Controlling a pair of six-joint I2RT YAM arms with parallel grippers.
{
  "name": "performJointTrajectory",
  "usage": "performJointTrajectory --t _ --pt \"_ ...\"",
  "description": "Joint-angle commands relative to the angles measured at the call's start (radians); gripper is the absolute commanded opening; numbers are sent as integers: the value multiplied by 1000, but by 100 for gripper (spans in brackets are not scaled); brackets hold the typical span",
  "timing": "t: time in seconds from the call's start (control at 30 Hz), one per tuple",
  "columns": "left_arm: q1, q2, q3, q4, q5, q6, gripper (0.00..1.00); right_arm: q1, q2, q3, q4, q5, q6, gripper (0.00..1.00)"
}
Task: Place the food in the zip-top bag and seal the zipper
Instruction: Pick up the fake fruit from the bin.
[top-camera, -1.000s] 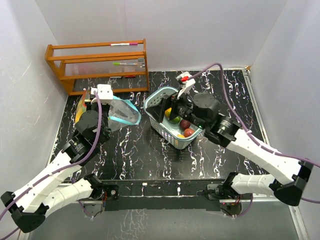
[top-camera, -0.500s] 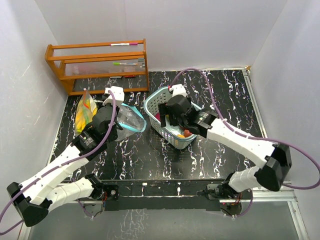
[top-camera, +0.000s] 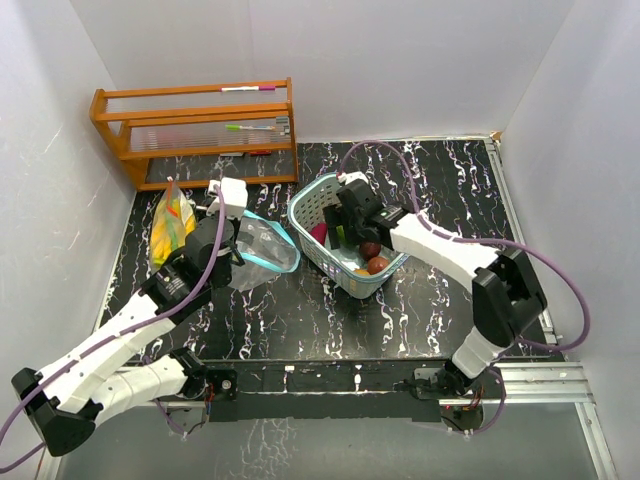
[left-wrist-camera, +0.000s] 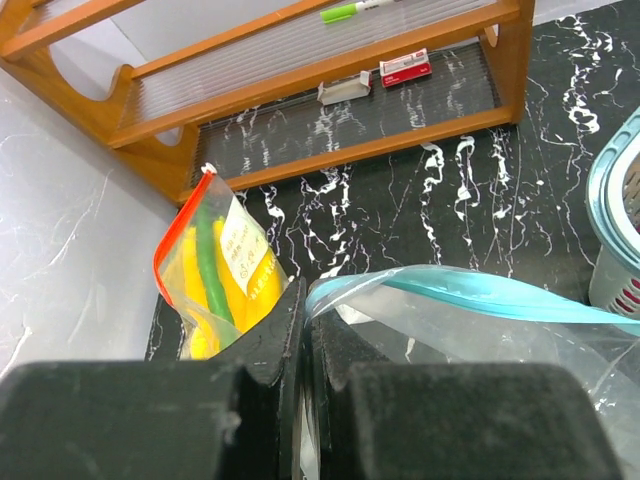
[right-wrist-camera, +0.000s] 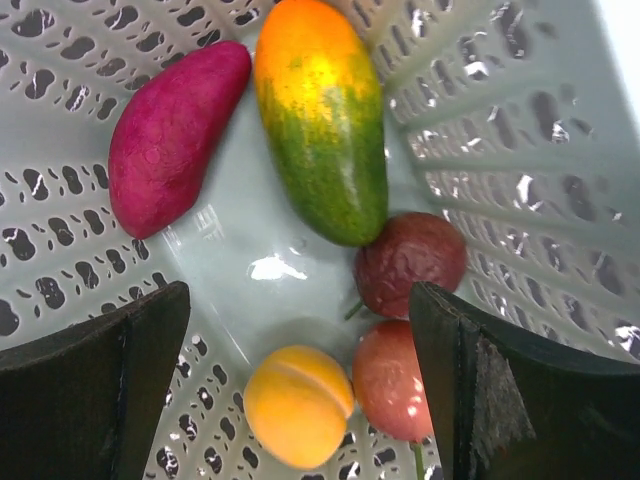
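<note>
My left gripper (left-wrist-camera: 305, 295) is shut on the rim of a clear zip-top bag with a teal zipper (left-wrist-camera: 480, 300), whose mouth gapes toward the basket (top-camera: 262, 247). My right gripper (right-wrist-camera: 300, 300) hangs open inside the pale teal basket (top-camera: 310, 197), above the food. Between and beyond its fingers lie a mango (right-wrist-camera: 320, 120), a magenta piece (right-wrist-camera: 175, 135), a dark red fruit (right-wrist-camera: 410, 265), a red fruit (right-wrist-camera: 390, 380) and an orange one (right-wrist-camera: 297, 405). Nothing is gripped there.
A second bag with a red zipper (left-wrist-camera: 215, 275) holds yellow bananas and a green pepper and leans at the left wall (top-camera: 170, 220). A wooden rack (top-camera: 195, 125) with markers stands at the back left. White walls close in three sides.
The right arm swung down into the basket, its jaws spreading a little wider. The left arm carried the teal bag's rim rightward, toward the basket.
</note>
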Motion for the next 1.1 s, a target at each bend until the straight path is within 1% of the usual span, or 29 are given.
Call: performJointTrajectory --t 0.0,0.3,0.4,0.43,0.47,0.5,0.53,0.57,0.6,0.73,0.87,0.93,1.07 --pt "5 -32 3 -22 39 -40 0 5 44 24 107 -47 -83 95" --pt "6 -46 -11 -9 58 -35 0 1 239 73 91 12 -71 94" --pt "5 -49 -16 -3 64 -36 0 1 260 44 152 11 -68 93" --pt "6 -49 -18 -2 66 -36 0 2 261 30 177 9 -66 88" --pt "5 -50 -18 0 65 -34 0 1 260 20 198 8 -64 80" --pt "5 -48 -19 1 65 -33 0 2 259 15 211 11 -60 66" --pt "6 -47 -19 1 65 -32 0 1 256 11 217 21 -53 49" --pt "6 -47 -19 1 63 -32 0 1 248 11 217 30 -46 35" --pt "5 -47 -19 2 63 -31 0 1 239 9 217 35 -43 29" --pt "6 -41 -18 4 62 -28 0 1 152 5 199 8 -44 27" --pt "6 -28 -17 1 66 -34 0 2 3 6 176 -51 -53 27" --pt "6 -23 -18 -3 73 -39 0 1 -93 -3 188 -94 -66 27" --pt "6 -11 -18 -8 79 -48 0 1 -236 -11 204 -222 -87 27"
